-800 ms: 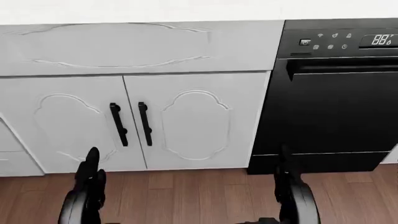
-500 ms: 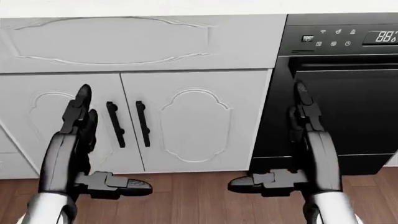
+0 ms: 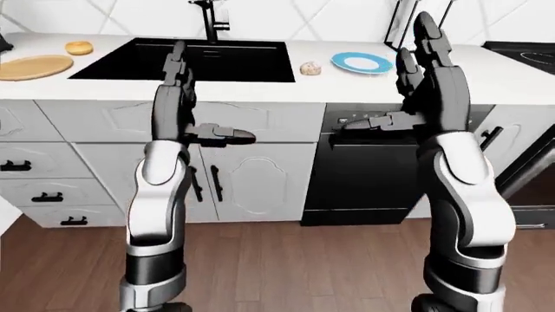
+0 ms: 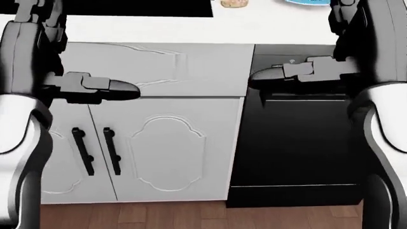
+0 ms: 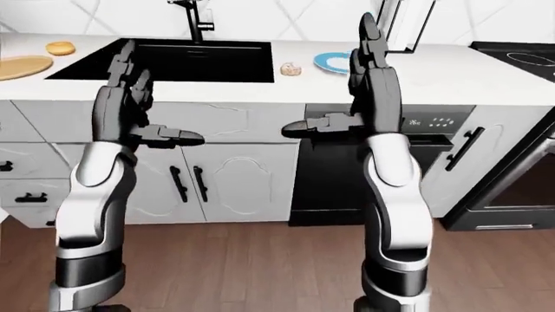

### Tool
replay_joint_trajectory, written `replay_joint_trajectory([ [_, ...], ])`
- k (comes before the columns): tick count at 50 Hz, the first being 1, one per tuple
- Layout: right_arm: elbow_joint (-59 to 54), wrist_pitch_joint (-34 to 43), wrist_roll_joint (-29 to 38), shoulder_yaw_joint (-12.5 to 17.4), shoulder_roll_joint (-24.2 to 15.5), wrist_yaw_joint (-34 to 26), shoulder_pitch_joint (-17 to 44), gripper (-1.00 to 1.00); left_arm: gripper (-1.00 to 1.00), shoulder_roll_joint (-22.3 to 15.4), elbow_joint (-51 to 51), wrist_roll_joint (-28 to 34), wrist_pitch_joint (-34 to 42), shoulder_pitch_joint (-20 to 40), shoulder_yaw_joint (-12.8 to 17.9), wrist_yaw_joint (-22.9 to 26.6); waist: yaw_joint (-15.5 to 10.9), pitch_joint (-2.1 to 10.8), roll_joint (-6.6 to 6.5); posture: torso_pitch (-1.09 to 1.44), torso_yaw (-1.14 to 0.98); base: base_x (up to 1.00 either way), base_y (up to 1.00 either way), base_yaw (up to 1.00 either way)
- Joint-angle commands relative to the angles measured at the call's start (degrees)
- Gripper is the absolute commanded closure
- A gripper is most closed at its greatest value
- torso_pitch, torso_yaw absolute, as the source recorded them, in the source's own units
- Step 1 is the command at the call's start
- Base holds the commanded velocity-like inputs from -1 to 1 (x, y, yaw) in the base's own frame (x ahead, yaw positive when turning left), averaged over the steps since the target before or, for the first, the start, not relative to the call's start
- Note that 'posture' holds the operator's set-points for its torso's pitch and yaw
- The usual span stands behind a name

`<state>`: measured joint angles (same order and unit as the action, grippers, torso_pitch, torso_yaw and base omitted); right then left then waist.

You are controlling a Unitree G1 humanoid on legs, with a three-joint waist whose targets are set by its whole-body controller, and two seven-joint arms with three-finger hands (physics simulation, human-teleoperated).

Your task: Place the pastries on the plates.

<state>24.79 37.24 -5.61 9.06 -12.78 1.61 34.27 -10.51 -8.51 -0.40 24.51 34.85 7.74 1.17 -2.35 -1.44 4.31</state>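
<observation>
Now left robot hand [image 3: 177, 68] raised higher, open.

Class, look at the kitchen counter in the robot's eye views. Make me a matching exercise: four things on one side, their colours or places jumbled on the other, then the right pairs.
Things:
1. sink
2. plate
3. wooden board
4. dishwasher

Descriptions:
A. blue, right of the sink
B. black, under the counter
C. tan, far left of counter
D. black basin below the tap

Pairs: 1-D, 2-A, 3-C, 4-B
</observation>
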Motion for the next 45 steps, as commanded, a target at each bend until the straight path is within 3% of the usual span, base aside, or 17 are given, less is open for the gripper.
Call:
replay_joint_trajectory([
  [1, 0.77, -0.61, -0.15, 0.31, -0.18, 0.37, 1.12, -1.00, -1.00, -0.47, -1.49, -0.59, -1.11, 1.59, -0.34, -0.31, 0.52, 0.60, 0.05, 0.00, 0.00, 0.38, -0.57, 0.00],
  [3, 1.28, -0.09, -0.50, 0.80, -0.39, 0.63, 1.41, -1.00, -1.00, -0.73, -1.49, -0.67, -1.02, 1.70, -0.39, -0.36, 0.79, -0.18, -0.19, 0.00, 0.00, 0.39, -0.56, 0.00],
  [8, 1.53, 0.10, -0.77, 0.59, -0.66, 0.82, 1.51, -1.00, -1.00, -1.26, -1.94, -1.26, 0.38, 2.93, -0.14, -0.52, 1.73, -0.93, -3.22, 0.00, 0.00, 0.39, -0.55, 0.00],
  [13, 1.88, 0.23, -1.21, 0.75, -0.71, 1.19, 1.82, -1.00, -1.00, -1.95, -2.51, -1.40, 1.75, 4.49, 0.15, -1.29, 2.35, 0.15, -7.03, 0.00, 0.00, 0.39, -0.56, 0.00],
  [15, 2.06, 0.30, -1.46, 0.66, -0.69, 1.24, 1.76, -1.00, -1.00, -2.18, -2.33, -1.40, 1.70, 4.51, 0.30, -1.37, 2.56, -1.50, -7.03, 0.00, 0.00, 0.39, -0.56, 0.00],
  [18, 2.45, 0.37, -1.47, 0.64, -0.91, 0.99, 1.60, -1.00, -1.00, -1.94, -2.88, -1.84, 2.14, 4.40, 0.35, -1.85, 1.76, 0.34, -7.47, 0.00, 0.00, 0.39, -0.56, 0.00],
  [20, 2.50, 0.66, -1.43, 0.56, -0.93, 0.91, 1.96, -1.00, -1.00, -2.10, -2.94, -2.07, 2.28, 4.50, 0.40, -2.03, 1.17, 0.23, -7.25, 0.00, 0.00, 0.39, -0.55, 0.00],
  [23, 2.38, 0.63, -1.57, 0.59, -0.86, 1.10, 2.34, -1.00, -1.00, -2.76, -3.47, -2.21, 3.05, 5.16, 0.90, -2.43, 0.31, -0.16, -5.14, 0.00, 0.00, 0.39, -0.55, 0.00],
  [25, 2.28, 0.37, -1.56, 0.52, -0.79, 1.13, 2.15, -1.00, -1.00, -2.77, -4.31, -2.29, 3.38, 4.61, 0.83, -2.60, 0.39, 0.80, -2.14, 0.00, 0.00, 0.39, -0.55, 0.00],
  [26, 2.22, 0.42, -1.54, 0.53, -0.79, 1.24, 2.30, -1.00, -1.00, -2.86, -4.31, -2.23, 3.34, 4.39, 0.86, -2.66, 0.79, 1.65, 1.02, 0.00, 0.00, 0.39, -0.55, 0.00],
  [27, 2.31, 0.75, -1.65, 0.55, -0.88, 1.24, 2.66, -1.00, -1.00, -2.92, -4.09, -2.16, 3.14, 4.44, 0.90, -2.77, 1.22, 1.15, -0.25, 0.00, 0.00, 0.39, -0.53, 0.00],
  [28, 2.30, 0.85, -1.64, 0.53, -0.98, 1.23, 2.79, -1.00, -1.00, -2.90, -4.02, -2.19, 3.15, 4.46, 0.92, -2.86, 1.08, -0.27, -0.14, 0.00, 0.00, 0.38, -0.51, 0.00],
  [29, 2.47, 1.08, -1.73, 0.66, -1.09, 1.25, 2.99, -1.00, -1.00, -2.91, -3.96, -2.13, 3.00, 4.47, 0.80, -2.85, 1.48, -0.40, -0.36, 0.00, 0.00, 0.39, -0.51, 0.00],
  [31, 2.96, 1.11, -1.78, 0.67, -1.24, 1.26, 2.84, -1.00, -1.00, -2.94, -3.90, -2.03, 2.90, 4.45, 0.71, -2.66, 1.72, -0.28, -1.78, 0.00, 0.00, 0.30, -0.30, 0.00],
  [33, 3.13, 1.07, -1.57, 0.70, -1.39, 1.22, 2.60, -1.00, -1.00, -3.08, -3.86, -2.06, 2.88, 4.42, 0.88, -2.49, 1.47, 0.34, -0.47, 0.00, 0.00, 0.05, 0.00, 0.00],
  [37, 2.65, 0.73, -1.58, 0.56, -1.03, 1.38, 2.49, -1.00, -1.00, -3.63, -3.46, -1.99, 2.74, 4.71, 1.36, -2.45, 2.04, -0.32, -1.35, 0.00, 0.00, 0.02, 0.00, 0.00],
  [45, 2.63, 0.38, -1.49, 0.54, -1.04, 1.23, 2.39, -1.00, -1.00, -4.07, -3.54, -1.75, 2.77, 4.80, 1.37, -2.31, 2.08, 0.72, -3.26, 0.00, 0.00, 0.15, 0.00, 0.00],
])
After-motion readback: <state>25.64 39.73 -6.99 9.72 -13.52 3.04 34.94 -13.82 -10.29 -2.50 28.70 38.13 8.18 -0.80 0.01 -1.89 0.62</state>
